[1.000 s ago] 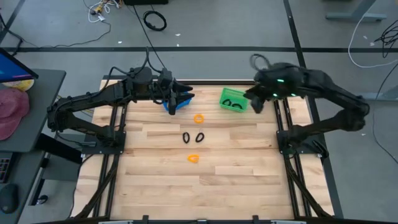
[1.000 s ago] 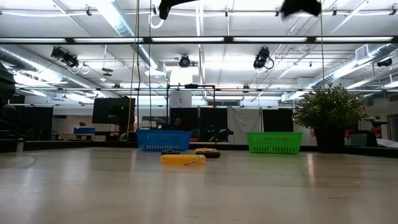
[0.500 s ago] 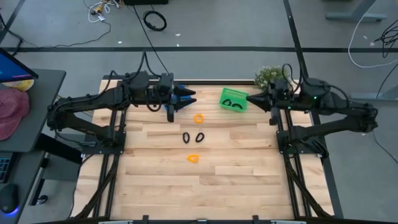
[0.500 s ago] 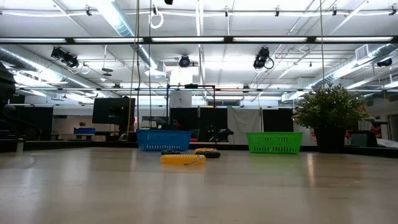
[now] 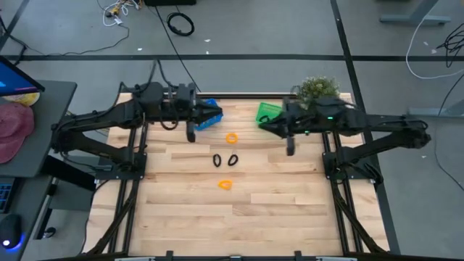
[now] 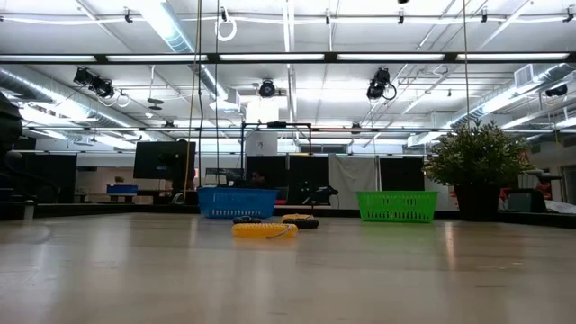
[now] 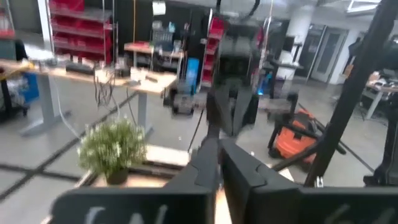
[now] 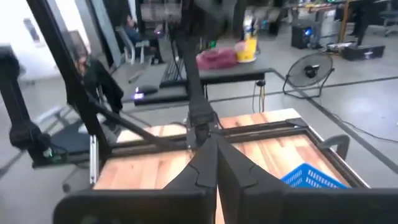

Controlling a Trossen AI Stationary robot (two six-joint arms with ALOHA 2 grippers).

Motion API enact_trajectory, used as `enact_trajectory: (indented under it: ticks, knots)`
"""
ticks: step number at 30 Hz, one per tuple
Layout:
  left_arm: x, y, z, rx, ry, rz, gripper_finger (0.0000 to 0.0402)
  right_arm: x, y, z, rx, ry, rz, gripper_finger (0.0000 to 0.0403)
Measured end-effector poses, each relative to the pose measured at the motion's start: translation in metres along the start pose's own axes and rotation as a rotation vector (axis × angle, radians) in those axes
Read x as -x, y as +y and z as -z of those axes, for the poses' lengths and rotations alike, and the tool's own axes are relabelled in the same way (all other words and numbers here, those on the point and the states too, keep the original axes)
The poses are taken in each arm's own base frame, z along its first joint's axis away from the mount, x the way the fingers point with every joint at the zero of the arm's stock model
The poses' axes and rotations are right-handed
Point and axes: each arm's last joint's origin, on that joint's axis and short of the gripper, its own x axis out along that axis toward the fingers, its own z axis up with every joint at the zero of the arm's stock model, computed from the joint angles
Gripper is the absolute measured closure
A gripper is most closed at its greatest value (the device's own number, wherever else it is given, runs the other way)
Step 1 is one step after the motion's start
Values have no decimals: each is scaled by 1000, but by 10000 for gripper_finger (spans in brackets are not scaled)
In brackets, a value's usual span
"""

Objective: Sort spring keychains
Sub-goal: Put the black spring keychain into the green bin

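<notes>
Keychains: four loose on the table (image 5: 181, 210), all on the near side of the green basket (image 5: 270, 114). One orange ring (image 5: 231, 138) lies nearest the baskets, between the green basket and the blue basket (image 5: 209, 114); two black rings (image 5: 225, 159) sit side by side, just apart, further toward the table's middle; a second orange ring (image 5: 225, 184) lies nearest the front edge. Dark shapes inside the green basket look like black rings already sorted, which suggests black goes to green and orange to blue. Left gripper (image 5: 191, 133): raised, pointing nearly level, just beside the blue basket; fingers closed together in its wrist view, nothing visible between them. Right gripper (image 5: 290, 147): raised, just in front of the green basket, beside the plant (image 5: 317, 88); fingers likewise pressed together and empty. Step in hand, judged: both arms lifted clear between picks, with four rings left to fetch. Handling notes: each arm should take the ring closest to its own basket, the left the near orange, the right the nearer black. Open the fingers before descending, come straight down, and straddle one side of the coil rather than the whole loop. The black pair lies close, so approach from the outer side to avoid nudging its neighbour.
</notes>
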Motion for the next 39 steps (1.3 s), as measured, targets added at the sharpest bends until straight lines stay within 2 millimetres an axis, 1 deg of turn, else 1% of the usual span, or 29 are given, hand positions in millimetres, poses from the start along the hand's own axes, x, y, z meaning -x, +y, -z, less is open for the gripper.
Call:
enact_trajectory:
  ticks: [2, 7, 10, 13, 17, 23, 25, 27, 29, 32, 35, 39]
  knots:
    - [9, -1, -4, -10, -1, -1, 396, -18, -1, 1, 27, 42, -20, 397]
    - [26, -3, -11, -38, -5, -22, 389, -57, -5, -10, 67, 60, -60, 397]
    - [33, -3, -11, -51, 22, -26, 392, -83, -10, -9, 87, 94, -65, 397]
    - [39, -4, -12, -58, 29, -25, 398, -102, -15, -6, 91, 119, -58, 396]
    - [48, -7, -13, -75, 43, -21, 395, -118, -24, 2, 77, 153, -38, 396]
    - [56, -9, -12, -77, 70, -20, 396, -129, -32, 13, 25, 197, 23, 390]
    - [58, -9, -10, -76, 105, -27, 397, -134, -34, 21, 17, 241, 49, 376]
    - [59, -9, -9, -75, 115, -28, 396, -136, -37, 29, 1, 336, 79, 353]
    - [59, -8, -7, -74, 135, -30, 393, -141, -39, 34, -22, 417, 96, 324]
    - [60, -8, -7, -75, 136, -30, 391, -149, -44, 51, -54, 567, 120, 275]
    - [60, -8, -6, -75, 141, -31, 392, -155, -52, 71, -151, 691, 165, 232]
    - [60, -8, -6, -84, 149, -31, 394, -164, -60, 92, -266, 785, 184, 189]
